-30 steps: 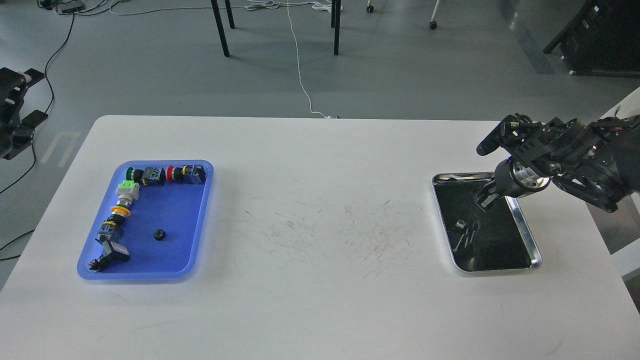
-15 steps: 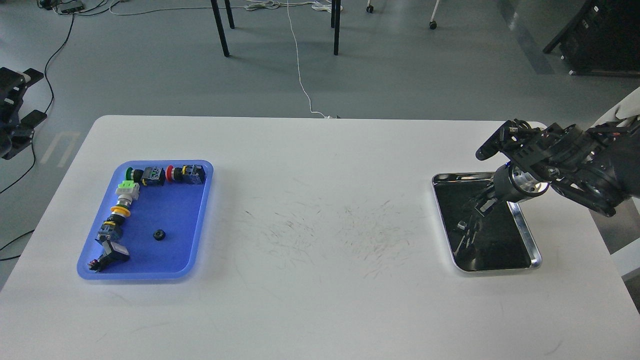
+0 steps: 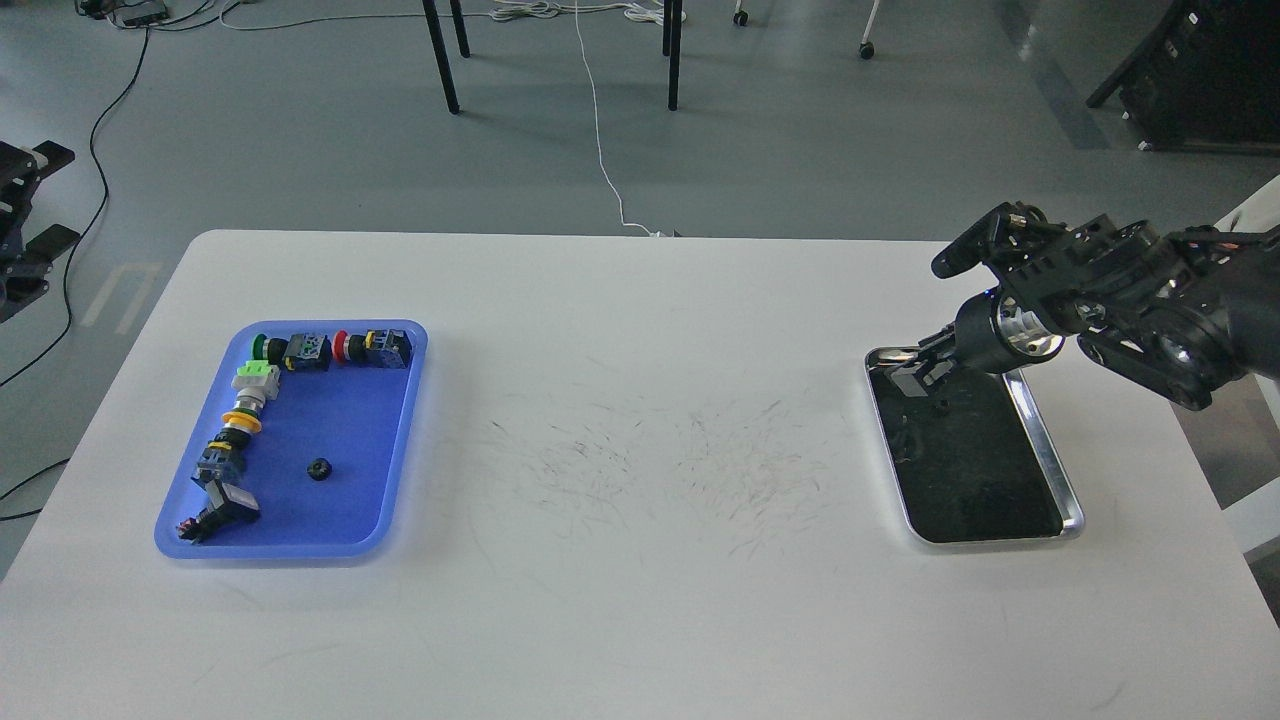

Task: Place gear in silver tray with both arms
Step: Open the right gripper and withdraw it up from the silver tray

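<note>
The silver tray lies at the right of the white table. My right gripper hangs over the tray's far left corner, and its fingers look spread apart with nothing between them. A small dark piece lies on the tray's dark bottom just below the fingers; I cannot tell whether it is a gear. A small black gear lies in the blue tray at the left. My left arm is off the table at the left edge, mostly cut off, and its fingers cannot be made out.
The blue tray holds several push-button switches along its far and left sides. The table's middle bears dark scuff marks. Chair legs and cables are on the floor beyond the table.
My right gripper was low in the silver tray, then rose and moved to the tray's far left corner. A small dark piece now shows on the tray bottom. My left arm hardly moved.
</note>
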You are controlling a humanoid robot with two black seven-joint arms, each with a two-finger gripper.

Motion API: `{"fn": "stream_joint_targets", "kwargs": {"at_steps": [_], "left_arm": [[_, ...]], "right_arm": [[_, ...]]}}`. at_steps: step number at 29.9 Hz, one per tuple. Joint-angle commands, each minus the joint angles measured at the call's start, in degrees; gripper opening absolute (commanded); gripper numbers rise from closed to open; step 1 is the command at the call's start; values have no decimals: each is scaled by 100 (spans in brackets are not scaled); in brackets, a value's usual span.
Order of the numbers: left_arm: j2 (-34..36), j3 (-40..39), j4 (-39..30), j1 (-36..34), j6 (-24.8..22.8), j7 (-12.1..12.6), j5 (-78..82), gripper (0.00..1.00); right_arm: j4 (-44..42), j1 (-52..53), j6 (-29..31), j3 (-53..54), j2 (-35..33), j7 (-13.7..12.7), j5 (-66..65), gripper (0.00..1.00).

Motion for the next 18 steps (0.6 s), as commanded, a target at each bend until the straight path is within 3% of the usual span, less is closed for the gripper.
{"fn": "stream_joint_targets", "kwargs": {"at_steps": [1,6,18], "left_arm": [[151,5,-244,61,-55,0,33,98],[161,-30,-350,70,-73,0,34,98],[257,22,-772,88,-99,0,701,98]], "right_arm": [[12,-28,22,662,-158,-41,171,75],[3,-37,40,1085,-334,-67,917,80],[-67,-151,-171,1964,-826,-129,3685,80]]}}
